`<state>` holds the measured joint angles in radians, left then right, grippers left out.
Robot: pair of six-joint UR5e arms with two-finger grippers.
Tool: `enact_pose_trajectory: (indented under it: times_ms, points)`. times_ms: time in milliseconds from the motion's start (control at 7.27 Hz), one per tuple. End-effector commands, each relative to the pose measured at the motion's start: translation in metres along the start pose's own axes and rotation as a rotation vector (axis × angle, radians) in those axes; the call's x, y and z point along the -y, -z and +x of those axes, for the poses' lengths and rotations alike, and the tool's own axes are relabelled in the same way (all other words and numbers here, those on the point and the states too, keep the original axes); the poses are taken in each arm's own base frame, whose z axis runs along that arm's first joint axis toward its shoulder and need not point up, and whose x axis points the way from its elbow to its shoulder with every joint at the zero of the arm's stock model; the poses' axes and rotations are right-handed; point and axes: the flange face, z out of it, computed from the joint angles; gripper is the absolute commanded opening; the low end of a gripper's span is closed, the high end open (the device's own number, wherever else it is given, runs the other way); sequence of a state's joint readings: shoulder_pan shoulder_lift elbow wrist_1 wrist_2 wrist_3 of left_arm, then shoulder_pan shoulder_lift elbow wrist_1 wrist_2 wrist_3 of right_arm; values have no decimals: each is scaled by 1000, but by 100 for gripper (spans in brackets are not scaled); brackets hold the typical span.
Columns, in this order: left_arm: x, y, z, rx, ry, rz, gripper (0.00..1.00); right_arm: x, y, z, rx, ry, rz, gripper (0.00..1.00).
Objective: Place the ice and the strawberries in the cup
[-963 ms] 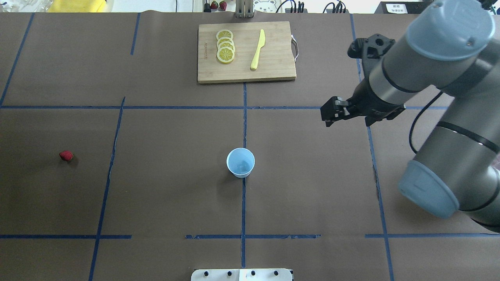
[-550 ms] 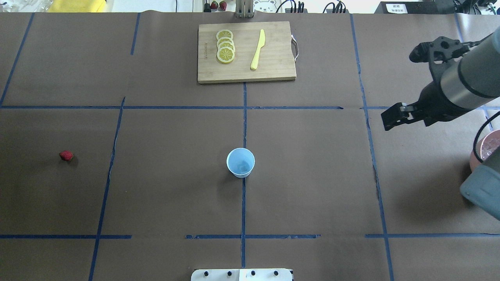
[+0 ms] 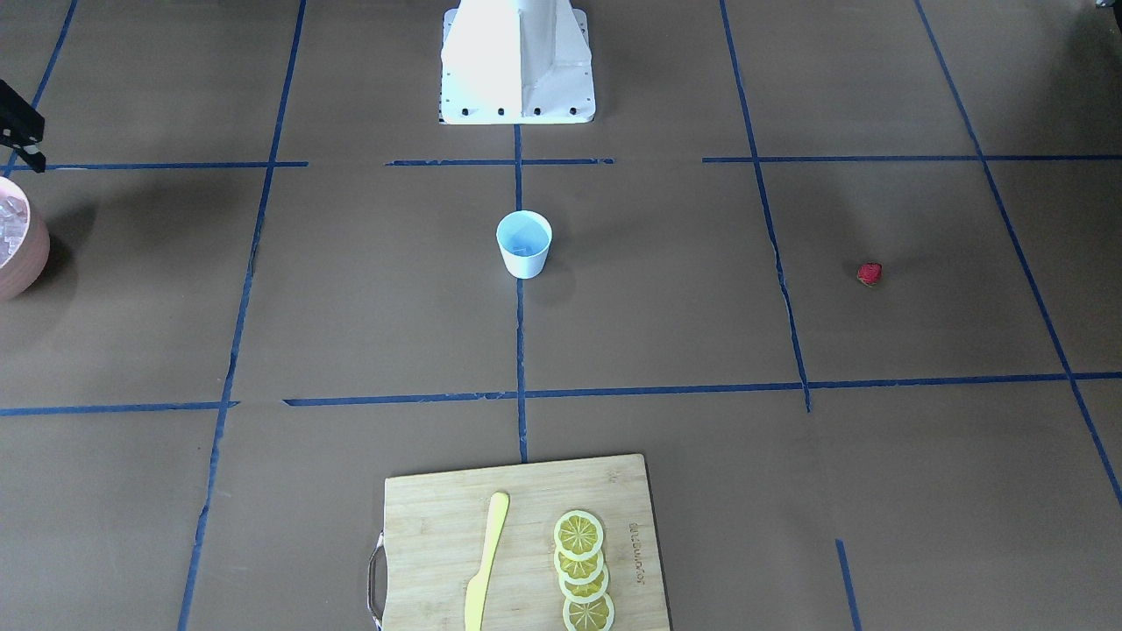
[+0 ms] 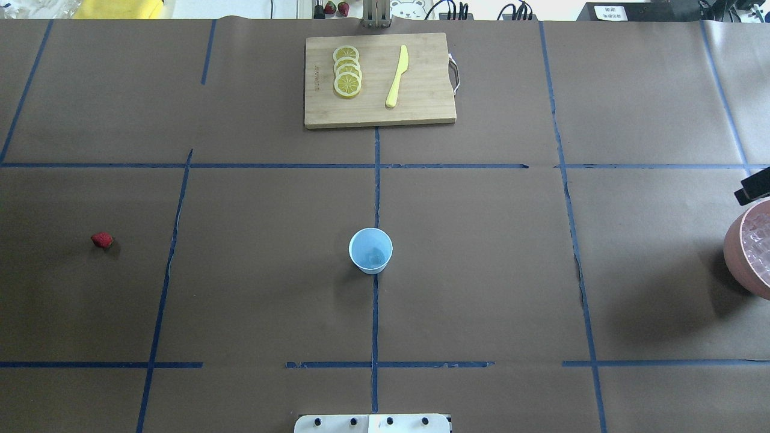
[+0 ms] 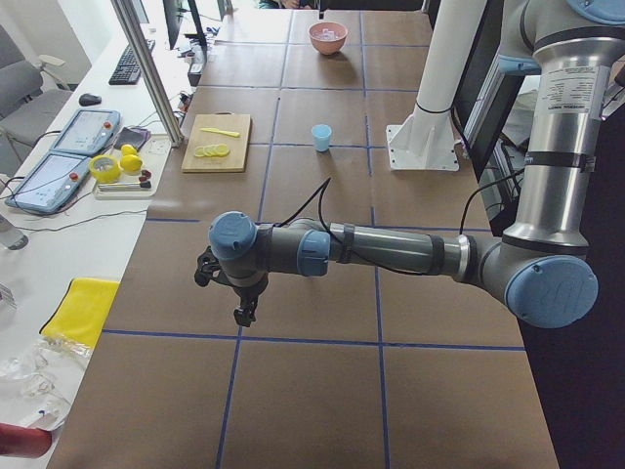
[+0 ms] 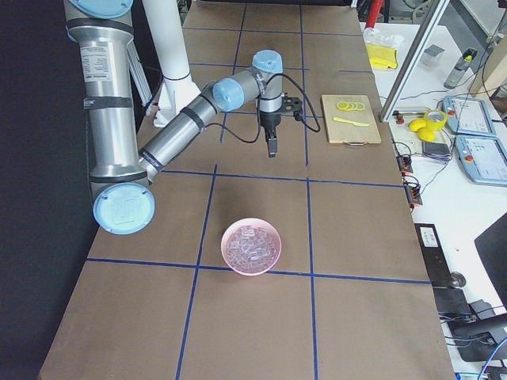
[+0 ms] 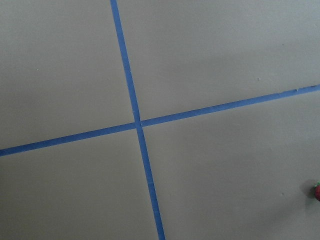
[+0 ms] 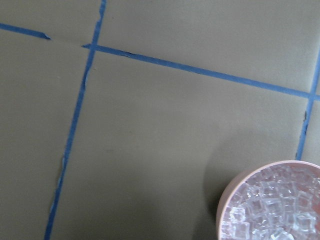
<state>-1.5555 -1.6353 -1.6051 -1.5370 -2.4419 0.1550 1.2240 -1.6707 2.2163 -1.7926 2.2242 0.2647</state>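
The pale blue cup point(image 4: 370, 251) stands upright at the table's centre, with a faint glassy shape on its bottom. A small red strawberry point(image 4: 102, 240) lies alone far to the left, also at the left wrist view's right edge point(image 7: 317, 191). Ice point(image 6: 252, 244) fills a pink bowl point(image 4: 731, 252) at the right edge. Only a black tip of my right gripper point(image 4: 753, 187) shows, just beyond the bowl, so I cannot tell its state. My left gripper point(image 5: 244, 314) hangs over bare table well left of the strawberry, in a side view only; I cannot tell its state.
A wooden cutting board point(image 4: 421, 78) at the far centre carries lemon slices point(image 4: 348, 72) and a yellow knife point(image 4: 397, 76). The robot's white base point(image 3: 517, 61) stands at the near edge. Blue tape lines cross the brown table cover.
My right arm has swung back to the right, from the right-middle of the table to the view's edge beside the bowl, uncovering the bowl. Cup and strawberry have not moved.
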Motion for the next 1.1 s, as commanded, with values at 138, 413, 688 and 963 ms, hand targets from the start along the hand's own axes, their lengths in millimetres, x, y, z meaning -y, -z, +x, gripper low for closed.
enact_pose_trajectory:
  times_ms: [138, 413, 688, 963]
  points:
    - [1, 4, 5, -1, -9, 8, 100, -35, -64, 112, -8, -91, 22, 99]
    - [1, 4, 5, 0, -10, 9, 100, -47, -101, 151, -16, -128, 2, 99]
    - [1, 4, 5, 0, -10, 9, 100, -48, -123, 169, -21, -192, -34, 99]
    - [1, 6, 8, 0, -15, 13, 100, -53, -134, 178, -22, -204, -47, 99]
